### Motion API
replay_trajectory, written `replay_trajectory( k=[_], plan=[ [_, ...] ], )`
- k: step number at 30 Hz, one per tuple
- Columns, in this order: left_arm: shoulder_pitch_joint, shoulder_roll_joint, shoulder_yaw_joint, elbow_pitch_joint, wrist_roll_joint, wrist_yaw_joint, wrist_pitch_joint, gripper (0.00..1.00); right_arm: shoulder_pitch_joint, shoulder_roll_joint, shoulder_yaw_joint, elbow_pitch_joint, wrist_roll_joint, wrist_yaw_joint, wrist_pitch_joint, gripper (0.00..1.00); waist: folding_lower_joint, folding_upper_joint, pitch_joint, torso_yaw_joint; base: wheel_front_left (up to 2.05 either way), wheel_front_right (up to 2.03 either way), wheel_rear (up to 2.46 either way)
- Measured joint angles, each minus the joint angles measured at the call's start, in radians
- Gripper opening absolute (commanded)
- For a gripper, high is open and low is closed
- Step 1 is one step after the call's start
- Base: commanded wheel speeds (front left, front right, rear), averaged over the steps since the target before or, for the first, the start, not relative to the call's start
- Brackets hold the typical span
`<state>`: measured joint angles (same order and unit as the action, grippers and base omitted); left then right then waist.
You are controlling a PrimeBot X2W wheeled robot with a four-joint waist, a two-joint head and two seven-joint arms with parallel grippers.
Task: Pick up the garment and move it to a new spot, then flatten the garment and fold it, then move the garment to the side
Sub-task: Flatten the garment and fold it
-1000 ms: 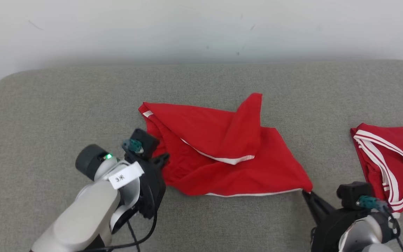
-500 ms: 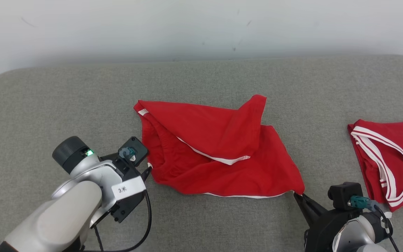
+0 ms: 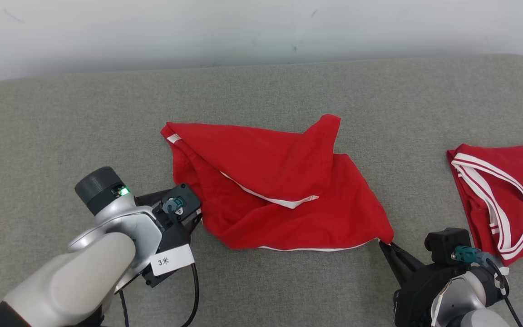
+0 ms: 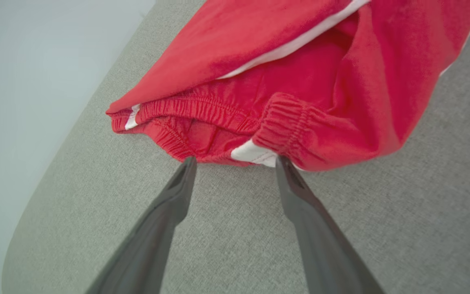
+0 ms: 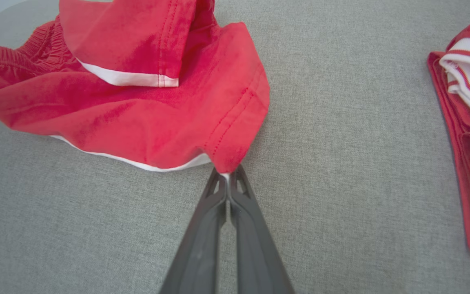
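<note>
Red shorts (image 3: 279, 190) lie crumpled on cushion (image 3: 61, 127), well left of the jersey (image 3: 502, 195). R gripper (image 5: 227, 173) pinching hem corner, L gripper (image 4: 235, 160) spread at waistband. Flattening prob. barely begun; fold & side-move to go.

The shorts (image 3: 279, 190) are bright red, with thin white bands along the hems and a white patch by the waistband. The jersey (image 3: 502, 200) is the same red, edged in white bands with a thin red stripe, and has navy-and-white lettering at one edge. The cushion (image 3: 84, 113) is a flecked grey weave; the wall (image 3: 243, 27) is off-white with dark scuffs. The left gripper (image 4: 236, 160) and right gripper (image 5: 227, 173) are dark grey. The left arm (image 3: 84, 277) is silver-white, with a white label (image 3: 172, 261) marked in black, a green light (image 3: 124, 191) and a teal plug (image 3: 176, 204).
</note>
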<state>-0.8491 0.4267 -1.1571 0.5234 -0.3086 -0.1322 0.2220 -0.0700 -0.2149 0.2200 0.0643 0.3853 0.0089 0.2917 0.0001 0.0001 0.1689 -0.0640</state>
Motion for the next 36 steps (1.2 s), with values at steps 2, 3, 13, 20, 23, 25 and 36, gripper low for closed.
replay_trajectory(
  k=[2, 3, 13, 20, 23, 25, 36],
  plan=[
    [-0.004, 0.000, -0.016, 0.000, -0.001, 0.000, -0.016, 1.00, 0.000, -0.001, 0.000, 0.000, 0.000, 0.000, 0.000, 0.00, 0.0000, 0.0000, 0.002, 0.000, 0.00, 0.00, 0.00],
    [-0.006, 0.000, -0.024, 0.000, -0.003, 0.000, -0.022, 1.00, 0.000, -0.001, 0.000, 0.000, 0.000, 0.000, 0.000, 0.00, -0.0001, 0.0000, 0.003, 0.000, 0.00, 0.00, 0.00],
    [-0.042, -0.036, -0.049, 0.007, -0.069, 0.000, -0.066, 0.98, -0.004, -0.001, 0.008, 0.000, 0.000, 0.000, 0.009, 0.00, 0.0000, 0.0000, 0.012, 0.003, 0.00, 0.00, 0.00],
    [-0.044, -0.034, -0.078, 0.030, -0.120, 0.000, -0.091, 0.00, -0.008, 0.000, 0.013, -0.001, 0.000, 0.000, 0.009, 0.00, 0.0000, 0.0000, 0.017, -0.003, 0.00, 0.00, 0.00],
    [-0.057, -0.034, -0.084, 0.043, -0.146, 0.000, -0.091, 0.00, -0.008, -0.001, 0.012, 0.000, 0.000, 0.000, 0.009, 0.00, 0.0000, 0.0000, 0.018, -0.005, 0.00, 0.00, 0.00],
    [-0.064, -0.034, -0.084, 0.047, -0.156, 0.000, -0.093, 0.00, -0.009, -0.001, 0.012, 0.000, 0.000, 0.000, 0.009, 0.00, 0.0000, 0.0000, 0.018, -0.006, 0.00, 0.00, 0.00],
    [-0.096, -0.067, 0.029, 0.080, -0.240, 0.032, -0.145, 0.00, -0.037, 0.023, -0.042, -0.007, 0.022, -0.019, -0.030, 0.00, 0.0000, 0.0000, -0.009, 0.004, 0.00, 0.00, 0.00]
  ],
)
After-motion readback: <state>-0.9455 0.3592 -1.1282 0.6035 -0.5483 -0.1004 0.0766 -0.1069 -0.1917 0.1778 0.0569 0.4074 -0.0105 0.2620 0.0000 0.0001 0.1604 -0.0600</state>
